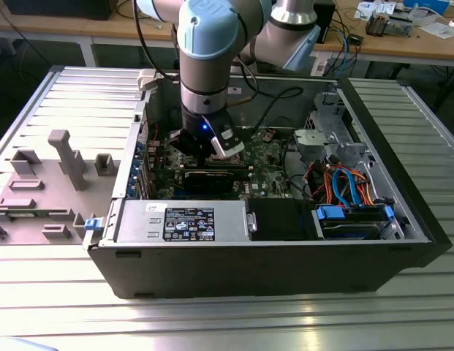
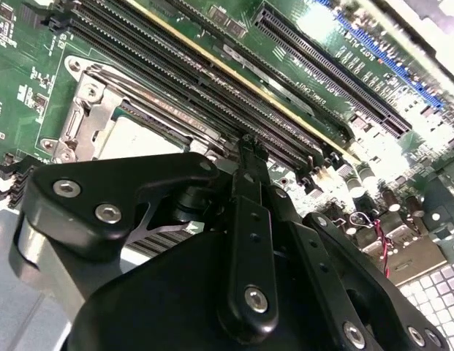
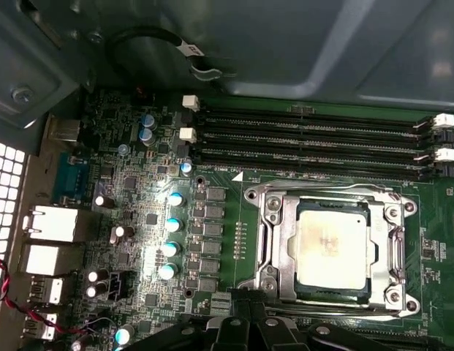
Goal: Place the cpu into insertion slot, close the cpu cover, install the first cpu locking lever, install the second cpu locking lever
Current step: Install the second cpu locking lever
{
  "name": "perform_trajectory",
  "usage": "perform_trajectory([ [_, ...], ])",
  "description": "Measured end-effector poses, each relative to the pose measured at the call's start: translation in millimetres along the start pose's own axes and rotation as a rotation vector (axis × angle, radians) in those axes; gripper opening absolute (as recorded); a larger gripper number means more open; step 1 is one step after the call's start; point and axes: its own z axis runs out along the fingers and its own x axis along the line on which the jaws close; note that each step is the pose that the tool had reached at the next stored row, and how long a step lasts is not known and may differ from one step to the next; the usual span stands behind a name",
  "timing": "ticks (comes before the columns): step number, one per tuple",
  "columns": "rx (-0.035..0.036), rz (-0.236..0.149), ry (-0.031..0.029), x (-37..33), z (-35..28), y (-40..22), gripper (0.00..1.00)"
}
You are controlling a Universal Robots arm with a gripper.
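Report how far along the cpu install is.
Done, by the first wrist view: the cpu sits in the slot, and the cover lies closed around it. In hand: nothing visible; the gripper hovers beside the socket. Left: whether the levers are latched I cannot tell.

Around me: a ribbed aluminium work table (image 1: 402, 322), silver, catching glare at its near edge. At the exterior view's left, a grey plastic fixture tray (image 1: 36, 194) with upright posts. Behind me, a wooden bench (image 1: 402, 45) carrying cables and small electronics, over dark floor (image 1: 36, 55).
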Motion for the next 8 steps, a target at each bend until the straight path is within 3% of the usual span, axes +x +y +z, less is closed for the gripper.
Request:
perform_trajectory([
  [5, -0.0009, 0.000, 0.0002, 0.9, 0.5, 2.3, 0.11],
  [8, -0.0052, 0.000, -0.0001, 1.5, 1.6, 3.4, 0.11],
])
